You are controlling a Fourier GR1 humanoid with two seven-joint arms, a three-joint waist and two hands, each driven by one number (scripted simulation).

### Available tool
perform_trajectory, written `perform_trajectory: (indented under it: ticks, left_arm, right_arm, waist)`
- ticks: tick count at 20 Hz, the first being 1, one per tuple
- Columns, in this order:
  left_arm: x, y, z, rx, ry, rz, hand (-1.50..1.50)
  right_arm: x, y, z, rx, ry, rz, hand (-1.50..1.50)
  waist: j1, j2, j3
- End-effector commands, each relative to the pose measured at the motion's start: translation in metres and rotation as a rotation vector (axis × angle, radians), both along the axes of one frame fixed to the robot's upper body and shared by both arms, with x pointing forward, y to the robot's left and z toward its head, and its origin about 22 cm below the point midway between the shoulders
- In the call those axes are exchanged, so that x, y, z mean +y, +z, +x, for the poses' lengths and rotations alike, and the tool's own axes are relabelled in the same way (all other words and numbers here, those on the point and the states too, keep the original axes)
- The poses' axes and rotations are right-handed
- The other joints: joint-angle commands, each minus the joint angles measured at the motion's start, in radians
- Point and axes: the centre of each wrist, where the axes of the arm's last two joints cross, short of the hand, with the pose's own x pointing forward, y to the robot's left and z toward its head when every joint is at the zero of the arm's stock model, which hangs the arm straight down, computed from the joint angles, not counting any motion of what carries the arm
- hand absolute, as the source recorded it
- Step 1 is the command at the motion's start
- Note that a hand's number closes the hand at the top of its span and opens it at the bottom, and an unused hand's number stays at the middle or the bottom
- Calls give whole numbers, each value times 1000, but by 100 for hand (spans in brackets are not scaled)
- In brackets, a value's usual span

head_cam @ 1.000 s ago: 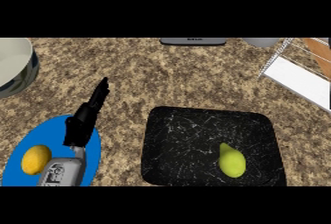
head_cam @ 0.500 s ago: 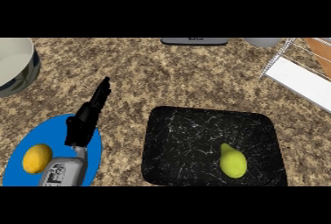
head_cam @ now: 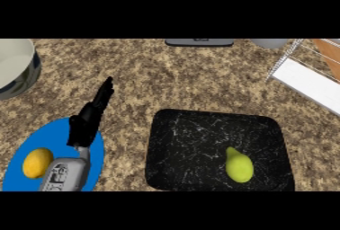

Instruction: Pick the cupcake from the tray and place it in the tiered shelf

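A black marbled tray (head_cam: 199, 134) lies on the counter at the lower right. On it rests a yellow-green pear-shaped object (head_cam: 238, 166) near the tray's lower right; no cupcake shows. My left hand (head_cam: 90, 119) stretches up from the lower left with straight fingers, holding nothing, left of the tray. The tiered shelf (head_cam: 312, 76), wire-framed with a white level, stands at the upper right edge. My right hand is out of sight.
A blue plate (head_cam: 26, 146) at the lower left carries a yellow lemon (head_cam: 37, 162) under my left forearm. A pale bowl (head_cam: 15, 65) sits at the far left. A grey appliance (head_cam: 199, 42) and a pale vessel (head_cam: 269, 42) line the back edge.
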Motion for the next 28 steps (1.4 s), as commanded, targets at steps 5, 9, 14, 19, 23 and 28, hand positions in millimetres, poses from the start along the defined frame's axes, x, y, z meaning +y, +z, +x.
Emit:
perform_trajectory:
  ticks: [5,9,14,19,23,28]
  left_arm:
    - [11,12,-5,-2,7,6,0]
    - [14,3,-5,11,12,21,0]
    - [0,-4,-19,6,24,0,0]
    - [9,-10,-11,2,18,5,0]
    - [14,-15,-7,12,20,13,0]
    - [-4,1,-13,-6,7,-8,0]
  right_arm:
    - [-49,-10,-13,112,-297,33,-150]
    - [-26,-30,-13,119,-303,79,-150]
    - [-25,-26,-26,10,-243,125,-150]
    - [-25,5,-31,-101,-158,169,-150]
    - [-27,11,-39,-108,-91,206,-150]
    - [-34,68,-54,-249,-90,202,-150]
  waist:
    - [-1,-7,-2]
    - [-16,-9,-1]
    - [-17,-12,-1]
    - [-13,-8,-1]
    - [-17,-7,-1]
    - [-8,-7,-1]
